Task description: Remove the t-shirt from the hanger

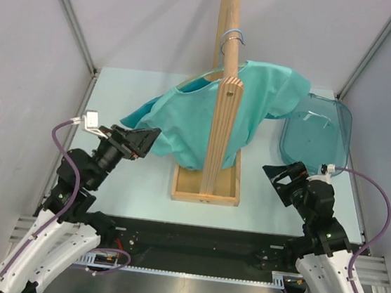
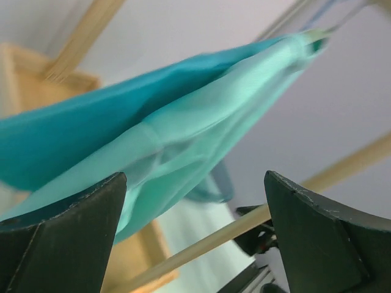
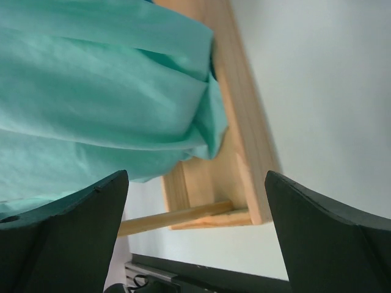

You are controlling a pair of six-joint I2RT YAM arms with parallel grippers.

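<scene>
A teal t-shirt hangs on a hanger whose light blue hook loops over a wooden stand post. The shirt's hem drapes down to the stand's wooden base tray. My left gripper is open, just left of the shirt's left sleeve. In the left wrist view the sleeve hangs above and between the jaws, untouched. My right gripper is open and empty, to the right of the stand. In the right wrist view the shirt's hem fills the upper left.
A clear blue plastic bin lies at the back right, by the shirt's right sleeve. The wooden base tray shows in the right wrist view. Slanted metal frame poles and grey walls enclose the white table.
</scene>
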